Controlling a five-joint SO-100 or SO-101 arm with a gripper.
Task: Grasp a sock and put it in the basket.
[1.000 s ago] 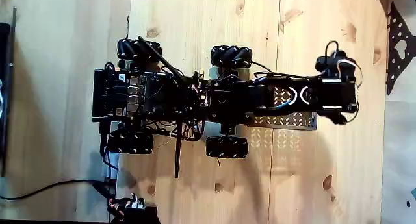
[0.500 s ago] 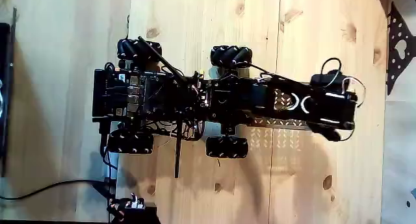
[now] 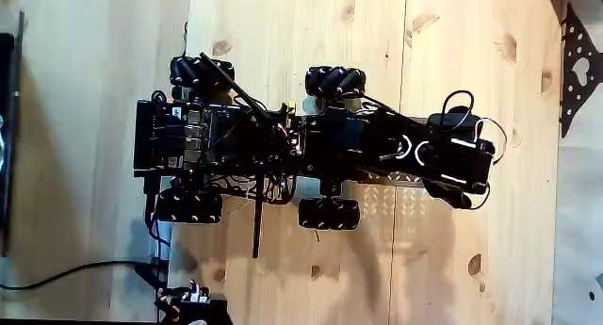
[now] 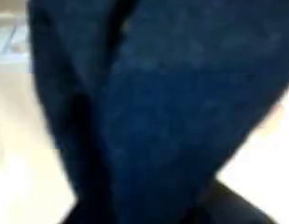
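Fixed view, top-down: 1 wheeled robot base (image 3: 217, 141) w/ 4 black wheels, 2 along the upper side, 2 along the lower, e.g. upper mid wheel (image 3: 334, 81) and lower mid wheel (image 3: 329, 213). 1 black arm (image 3: 415, 151) w/ white markings lies along the base toward the right of that view. All on a pale wood table (image 3: 283, 33) w/ knots.

1 perforated metal tray (image 3: 400, 179) sits under the arm, just below/behind the arm's tip end; contents can't be made out, arm covers most of it. 1 black cable (image 3: 66, 273) runs across the table at lower left, well away from the tip. 1 light cloth w/ a dark triangle pattern (image 3: 575, 61) at the right edge, beyond the tip.

Gripper: at the arm's right end in the fixed view it's a black mass w/ wire loops, fingers not separable, so can't tell if it's open or closed.

Sock (image 4: 172, 112): wrist view, 1 dark blue-black soft fabric piece, blurred, very close to the cam, hanging w/ a fold down the middle, pale surface behind on both sides. Whether the fingers pinch it can't be seen.
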